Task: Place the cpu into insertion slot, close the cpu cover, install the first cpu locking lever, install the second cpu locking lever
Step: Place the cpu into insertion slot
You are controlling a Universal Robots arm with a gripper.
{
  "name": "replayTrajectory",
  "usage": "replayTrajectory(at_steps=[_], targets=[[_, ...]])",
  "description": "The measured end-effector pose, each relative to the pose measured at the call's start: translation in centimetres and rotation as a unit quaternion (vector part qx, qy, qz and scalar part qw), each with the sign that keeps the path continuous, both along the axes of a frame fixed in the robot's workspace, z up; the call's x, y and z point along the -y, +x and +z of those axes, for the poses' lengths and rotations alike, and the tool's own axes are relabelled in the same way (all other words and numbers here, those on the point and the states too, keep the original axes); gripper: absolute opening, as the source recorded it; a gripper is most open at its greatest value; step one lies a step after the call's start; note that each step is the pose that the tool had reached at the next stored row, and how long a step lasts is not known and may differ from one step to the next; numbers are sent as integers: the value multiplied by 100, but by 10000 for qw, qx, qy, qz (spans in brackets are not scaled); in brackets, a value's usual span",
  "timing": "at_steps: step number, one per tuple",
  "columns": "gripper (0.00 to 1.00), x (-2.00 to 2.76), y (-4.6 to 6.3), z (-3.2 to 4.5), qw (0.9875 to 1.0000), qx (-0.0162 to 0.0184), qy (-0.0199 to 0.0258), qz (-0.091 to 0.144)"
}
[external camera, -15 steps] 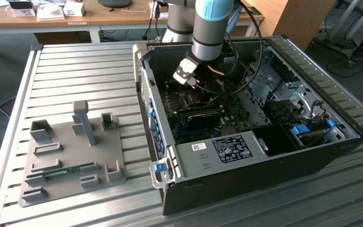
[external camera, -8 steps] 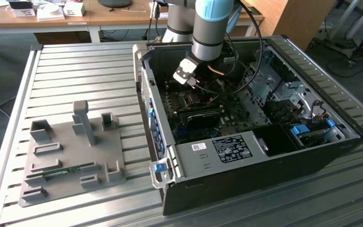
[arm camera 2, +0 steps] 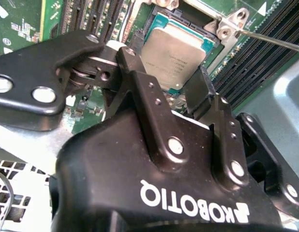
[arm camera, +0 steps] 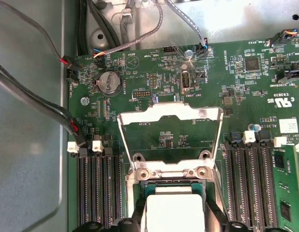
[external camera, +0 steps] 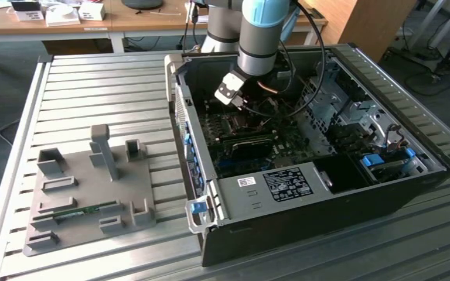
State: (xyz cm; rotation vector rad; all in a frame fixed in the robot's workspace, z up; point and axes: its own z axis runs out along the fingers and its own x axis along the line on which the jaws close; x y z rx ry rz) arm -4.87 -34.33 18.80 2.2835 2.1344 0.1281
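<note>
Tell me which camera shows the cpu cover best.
The first wrist view: the cpu cover is open, its whole frame and window showing beyond the cpu. The second wrist view catches its hinge end. In the exterior view it is too small to make out.

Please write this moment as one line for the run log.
tool shut on cpu | cpu at insertion slot | cpu cover open

Cpu (arm camera 2: 174, 53) at slot (arm camera: 171, 184), cover (arm camera: 140, 117) open
</note>
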Motion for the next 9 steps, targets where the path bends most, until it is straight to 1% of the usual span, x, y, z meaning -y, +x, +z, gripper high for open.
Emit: replayTrajectory(at_steps=[1, 7, 9], targets=[[62, 0, 0, -1, 10000, 0, 0, 0], [62, 3, -2, 6, 10000, -6, -8, 1], [62, 3, -2, 26, 10000, -6, -7, 0]])
